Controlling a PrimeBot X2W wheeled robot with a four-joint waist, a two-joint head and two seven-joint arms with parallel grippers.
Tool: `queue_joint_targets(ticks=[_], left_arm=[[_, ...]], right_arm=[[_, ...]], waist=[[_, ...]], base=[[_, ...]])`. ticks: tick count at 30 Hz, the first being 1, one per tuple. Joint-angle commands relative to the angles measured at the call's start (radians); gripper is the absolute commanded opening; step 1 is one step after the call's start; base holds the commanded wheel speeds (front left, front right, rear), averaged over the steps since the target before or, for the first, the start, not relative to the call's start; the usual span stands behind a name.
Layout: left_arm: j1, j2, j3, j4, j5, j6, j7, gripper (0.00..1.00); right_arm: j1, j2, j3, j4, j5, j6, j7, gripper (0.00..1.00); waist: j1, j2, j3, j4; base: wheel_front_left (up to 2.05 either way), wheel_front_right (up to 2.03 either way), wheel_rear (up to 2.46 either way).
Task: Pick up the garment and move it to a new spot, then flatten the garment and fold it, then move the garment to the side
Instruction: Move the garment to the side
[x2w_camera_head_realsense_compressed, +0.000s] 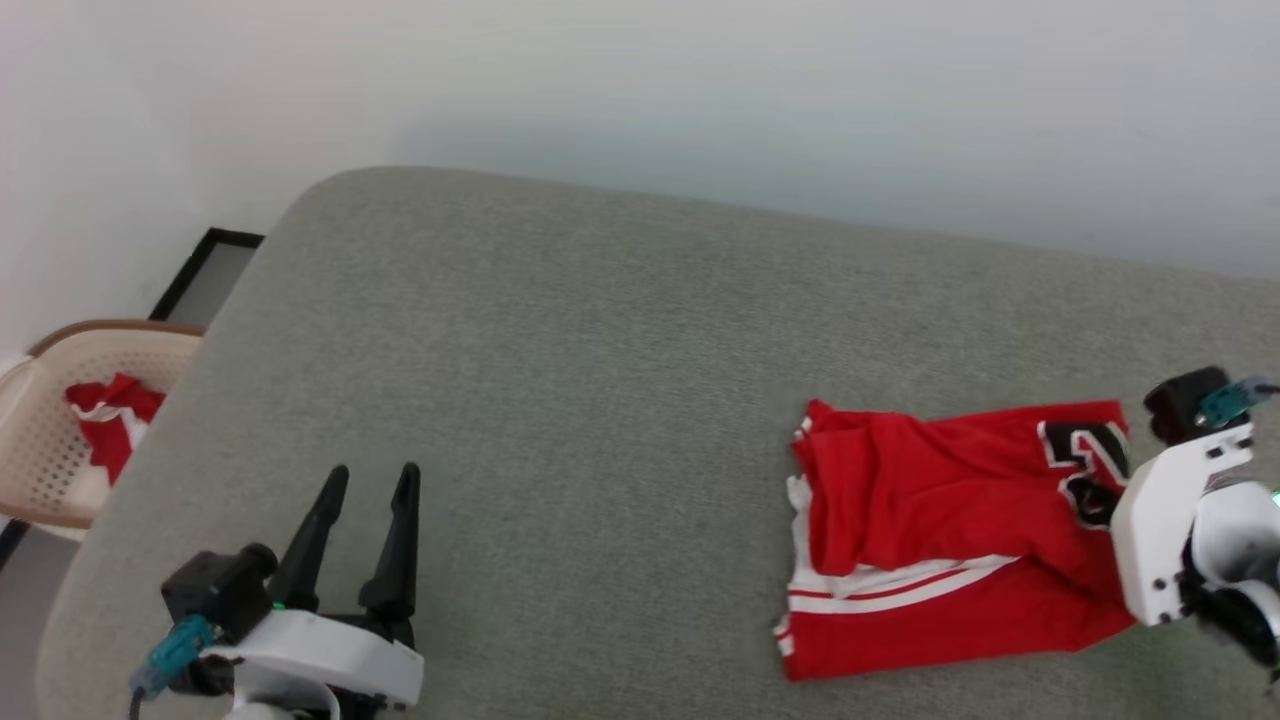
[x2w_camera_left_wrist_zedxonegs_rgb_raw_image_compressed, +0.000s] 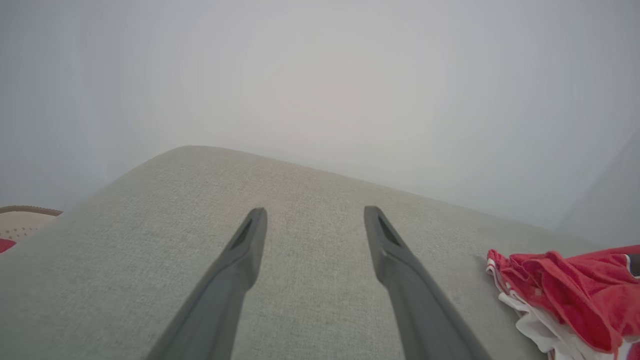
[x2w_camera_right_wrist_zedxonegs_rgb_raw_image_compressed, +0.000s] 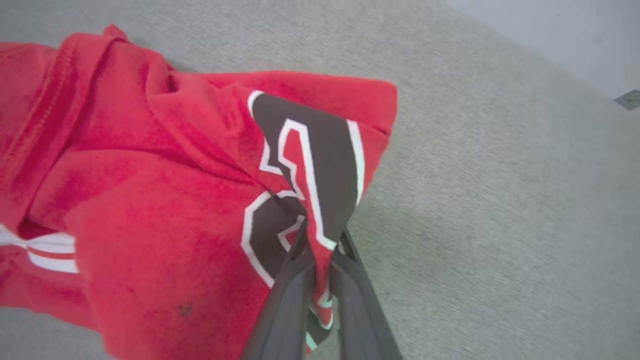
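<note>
Pinched between the right gripper's (x2w_camera_right_wrist_zedxonegs_rgb_raw_image_compressed: 322, 239) closed fingers is a fold of the garment (x2w_camera_head_realsense_compressed: 930, 540) bearing black, white-outlined lettering (too rumpled to read). The garment lies bunched on the near right of the grey cushion (x2w_camera_head_realsense_compressed: 560, 380), with red-and-white stripe trim across its middle. Off the cushion's left edge stands a beige basket (x2w_camera_head_realsense_compressed: 40, 450) with red cloth (x2w_camera_head_realsense_compressed: 112, 415) in it. At the near left, well apart from the garment, the left gripper (x2w_camera_head_realsense_compressed: 372, 472) hovers, fingers spread and empty, pointing toward the far wall (x2w_camera_head_realsense_compressed: 700, 90).
</note>
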Motion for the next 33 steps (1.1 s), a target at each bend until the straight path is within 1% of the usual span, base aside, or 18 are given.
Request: queue_joint_targets(ticks=[1,4,5,11,15,18,23,27,33], left_arm=[[-0.015,0.002,0.001,-0.005,0.000,-0.003,0.000,1.00],[-0.036,0.001,0.002,-0.013,0.005,-0.003,0.000,1.00],[-0.036,0.001,0.002,-0.013,0.005,-0.003,0.000,1.00],[-0.081,-0.004,-0.007,-0.031,0.018,-0.003,0.000,1.00],[-0.119,0.000,-0.012,-0.035,0.012,-0.003,0.001,1.00],[-0.148,0.001,-0.016,-0.040,0.017,-0.003,0.001,1.00],[-0.197,0.008,-0.035,-0.044,0.012,-0.003,0.001,1.00],[-0.242,0.019,-0.059,-0.038,0.004,-0.003,0.001,1.00],[-0.312,0.033,-0.101,-0.024,-0.006,-0.003,0.001,1.00]], right_arm=[[-0.020,-0.028,0.006,-0.015,0.007,-0.002,0.004,0.00],[-0.043,-0.079,0.016,-0.045,0.016,-0.002,0.010,0.00],[-0.043,-0.079,0.016,-0.045,0.016,-0.002,0.010,0.00],[-0.100,-0.190,0.020,-0.082,0.028,-0.002,0.014,0.00],[-0.140,-0.259,0.034,-0.087,0.037,-0.002,-0.004,0.00],[-0.170,-0.317,0.047,-0.070,0.040,-0.002,-0.023,0.00],[-0.234,-0.393,0.079,-0.022,0.042,-0.002,-0.076,0.00],[-0.285,-0.442,0.111,0.029,0.024,-0.002,-0.144,0.00],[-0.359,-0.496,0.159,0.129,0.002,-0.002,-0.248,0.00]], waist=[[0.0000,-0.0001,0.013,-0.027],[0.0000,-0.0001,0.029,-0.056],[0.0000,-0.0001,0.029,-0.056],[0.0000,-0.0001,0.072,-0.122],[0.0000,-0.0001,0.109,-0.168],[0.0000,-0.0001,0.139,-0.198],[0.0000,-0.0001,0.191,-0.245],[0.0000,-0.0001,0.229,-0.271],[0.0000,-0.0001,0.290,-0.294]], base=[[0.00,0.00,0.00],[0.00,0.00,0.00],[0.00,0.00,0.00],[0.00,0.00,0.00],[0.00,0.00,0.00],[0.00,0.00,0.00],[0.00,0.00,0.00],[0.00,0.00,0.00],[0.00,0.00,0.00]])
